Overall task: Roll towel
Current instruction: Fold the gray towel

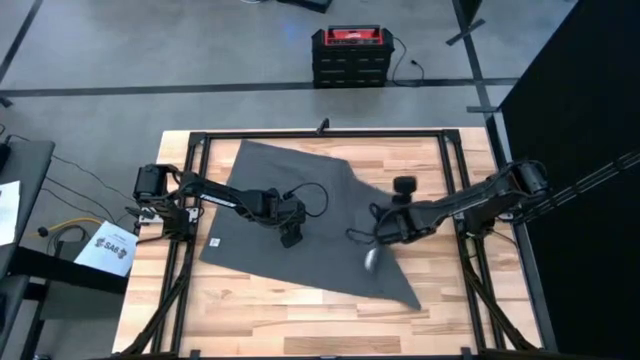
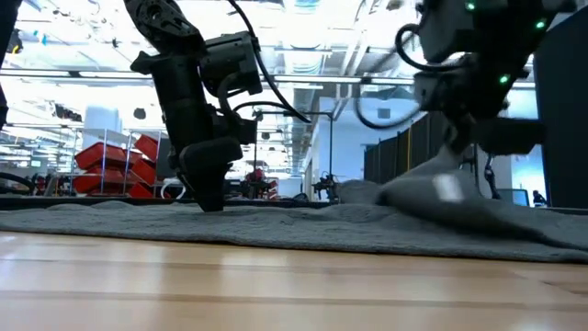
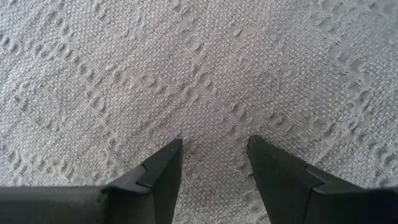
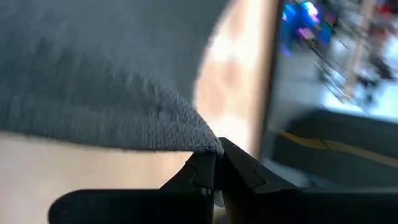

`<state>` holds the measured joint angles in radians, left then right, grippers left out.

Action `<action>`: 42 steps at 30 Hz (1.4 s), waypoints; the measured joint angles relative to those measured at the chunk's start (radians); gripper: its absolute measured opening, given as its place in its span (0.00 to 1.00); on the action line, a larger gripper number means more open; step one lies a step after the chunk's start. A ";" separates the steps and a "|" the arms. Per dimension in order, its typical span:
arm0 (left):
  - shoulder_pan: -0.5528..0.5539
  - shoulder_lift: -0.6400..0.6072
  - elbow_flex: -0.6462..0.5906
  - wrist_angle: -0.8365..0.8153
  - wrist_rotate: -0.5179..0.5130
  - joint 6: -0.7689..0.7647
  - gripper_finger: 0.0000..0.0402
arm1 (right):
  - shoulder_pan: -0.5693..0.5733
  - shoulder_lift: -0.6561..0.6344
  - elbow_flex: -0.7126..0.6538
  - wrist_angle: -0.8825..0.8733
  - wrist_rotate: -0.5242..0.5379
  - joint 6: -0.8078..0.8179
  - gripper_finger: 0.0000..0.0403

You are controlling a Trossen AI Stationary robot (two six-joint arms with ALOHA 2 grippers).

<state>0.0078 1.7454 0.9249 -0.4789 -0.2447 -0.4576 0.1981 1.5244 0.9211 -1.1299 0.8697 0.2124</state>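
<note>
The left pincer (image 1: 291,238) stands on the middle of the towel (image 1: 300,200), its fingers (image 3: 163,171) parted by a narrow gap with both tips pressing down on the weave and nothing between them. The dark grey towel lies spread and skewed over the wooden table (image 1: 250,320), one corner reaching the far edge and another pointing to the near right. A small white tag (image 1: 213,242) shows near its left edge.

The right pincer (image 1: 372,240) sits at the towel's right side, fingers (image 4: 205,171) closed together on a fold of the cloth's edge, which is lifted off the table in a low hump.

Left of the table a white paper sheet (image 1: 112,248) carries dark print too small to read. On the floor beyond the far edge stands a red and black box (image 1: 351,55); its lettering cannot be made out.
</note>
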 joint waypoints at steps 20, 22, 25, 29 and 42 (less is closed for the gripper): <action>-0.070 -0.001 0.001 -0.186 -0.001 -0.063 0.43 | -0.259 -0.053 -0.011 -0.262 0.095 -0.130 0.14; -0.072 -0.001 0.001 -0.182 -0.005 -0.063 0.43 | -0.259 -0.053 -0.011 -0.265 0.095 -0.124 0.21; -0.073 -0.001 0.001 -0.170 -0.021 -0.068 0.43 | -0.257 -0.053 -0.011 -0.265 0.094 -0.095 0.32; -0.074 -0.010 0.018 -0.168 -0.046 -0.067 0.43 | -0.260 -0.054 -0.011 -0.263 0.022 -0.037 0.46; 0.116 -0.228 0.074 -0.192 -0.077 0.224 0.43 | -0.550 -0.205 -0.011 0.110 -0.405 -0.278 0.57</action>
<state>0.1242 1.5174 0.9993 -0.6711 -0.3218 -0.2334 -0.3521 1.3190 0.9104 -1.0200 0.4645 -0.0656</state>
